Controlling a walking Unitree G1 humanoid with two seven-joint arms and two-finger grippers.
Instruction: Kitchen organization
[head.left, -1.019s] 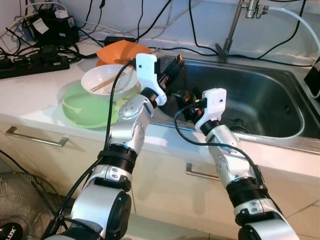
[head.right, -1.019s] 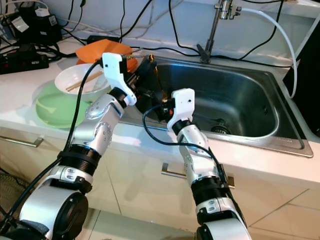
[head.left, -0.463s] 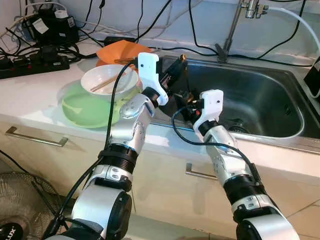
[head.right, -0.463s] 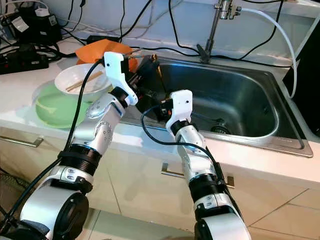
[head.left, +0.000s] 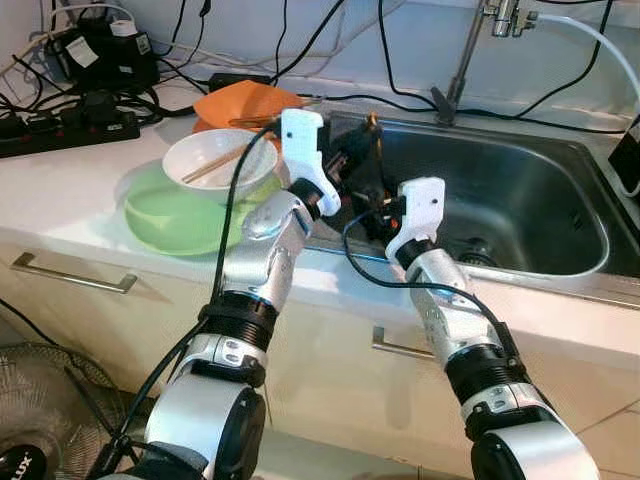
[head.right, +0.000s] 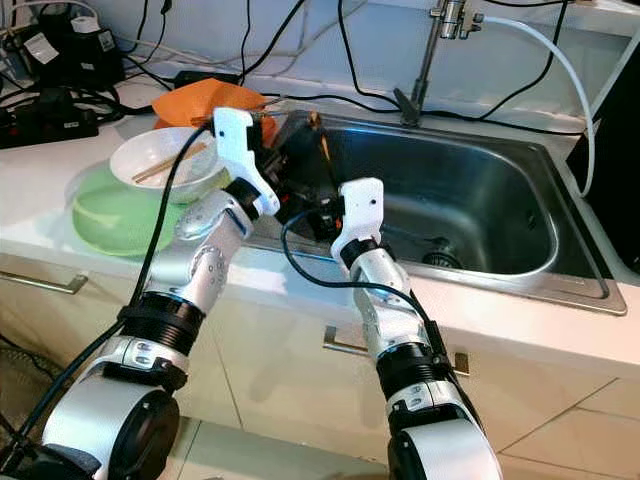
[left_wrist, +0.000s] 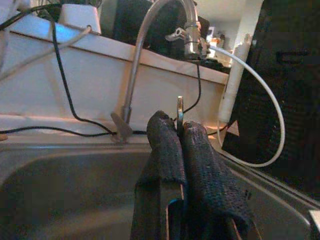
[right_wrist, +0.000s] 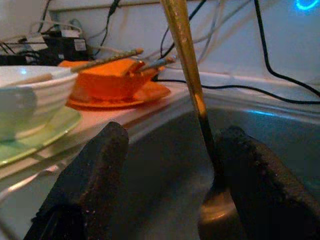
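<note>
Both arms are reaching over the near-left corner of the brushed stainless steel sink (head.left: 520, 200). The left gripper (left_wrist: 181, 131), with its rough black textured fingers, has its jaws clenched on the thin flat handle end of a long golden metal spoon (right_wrist: 186, 55). The shiny slim handle rises at a slant, and its rounded bowl hangs low in front of the right gripper (right_wrist: 170, 150), down inside the basin. The right gripper's jaws are spread wide, one pebbly black finger on each side of the spoon bowl; I can't tell if either one actually touches it.

On the pale smooth bench (head.left: 70, 200) just left of the sink there's a white ribbed ceramic bowl (head.left: 215, 160) with a pair of wooden chopsticks (head.left: 208, 168) lying across it, sitting on a wide glossy light green plate (head.left: 165, 215). Behind those is an orange plastic dish (head.right: 210, 100) with more sticks resting on it. A curved chrome faucet (left_wrist: 145, 45) stands at the back of the sink, and there's a tangle of black cables (head.left: 90, 110) and a power strip along the wall.
</note>
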